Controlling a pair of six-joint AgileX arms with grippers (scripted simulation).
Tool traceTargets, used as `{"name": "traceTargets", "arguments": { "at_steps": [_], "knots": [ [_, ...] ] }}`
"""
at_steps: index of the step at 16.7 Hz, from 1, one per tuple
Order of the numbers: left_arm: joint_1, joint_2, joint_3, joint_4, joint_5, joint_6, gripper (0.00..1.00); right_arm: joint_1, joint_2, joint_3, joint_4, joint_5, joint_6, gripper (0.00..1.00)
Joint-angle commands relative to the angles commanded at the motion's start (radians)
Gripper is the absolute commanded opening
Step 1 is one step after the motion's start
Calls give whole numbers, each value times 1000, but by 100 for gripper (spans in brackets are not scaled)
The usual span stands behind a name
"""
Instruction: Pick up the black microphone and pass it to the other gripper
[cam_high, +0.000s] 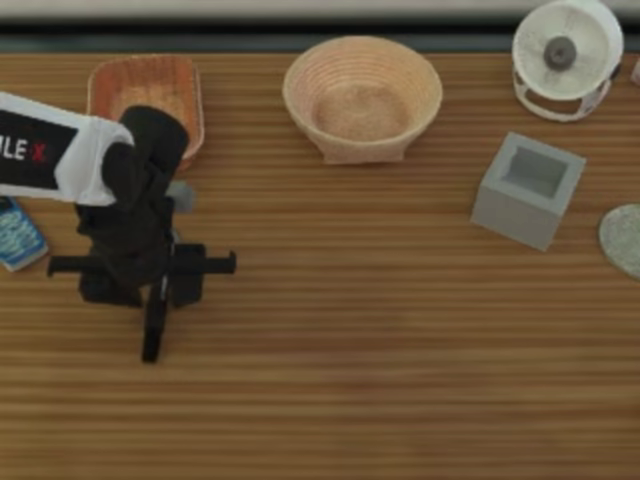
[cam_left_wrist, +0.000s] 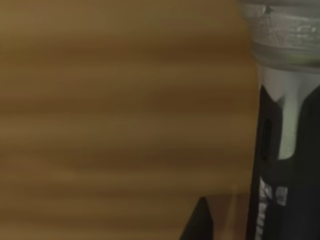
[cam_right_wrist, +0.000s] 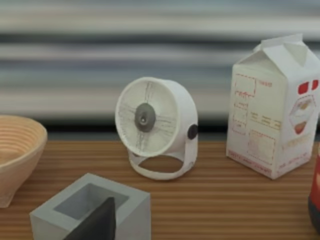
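The black microphone (cam_high: 153, 330) lies on the wooden table at the left, and its handle end sticks out toward the front edge from under my left gripper (cam_high: 155, 285). A small grey piece, which looks like its mesh head (cam_high: 180, 195), shows beside the wrist. In the left wrist view the silver-grey head (cam_left_wrist: 285, 35) and black handle (cam_left_wrist: 290, 180) fill one side. One black fingertip (cam_left_wrist: 200, 222) stands apart from the handle with bare wood between. The left gripper is open, low over the handle. The other gripper, on my right arm, is out of the top view.
A blue-keyed phone (cam_high: 18, 235) lies at the left edge by the arm. At the back stand an orange-brown basket (cam_high: 145, 95), a round wicker bowl (cam_high: 362, 95) and a white fan (cam_high: 567, 55). A grey hollow block (cam_high: 528, 188) and a milk carton (cam_right_wrist: 272, 105) are at the right.
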Motion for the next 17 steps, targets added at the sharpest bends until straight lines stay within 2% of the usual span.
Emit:
{"name": "traceTargets", "arguments": {
  "at_steps": [5,8,12,17],
  "knots": [
    [-6,-60,25,-23,11,-2,0,0,0,0,0,0,0,100],
    [-6,-70,13,39,40,13,0,0,0,0,0,0,0,100],
    [1,-111,-37,257,131,56,0,0,0,0,0,0,0,100],
    [17,-193,-149,688,296,133,0,0,0,0,0,0,0,100]
  ]
}}
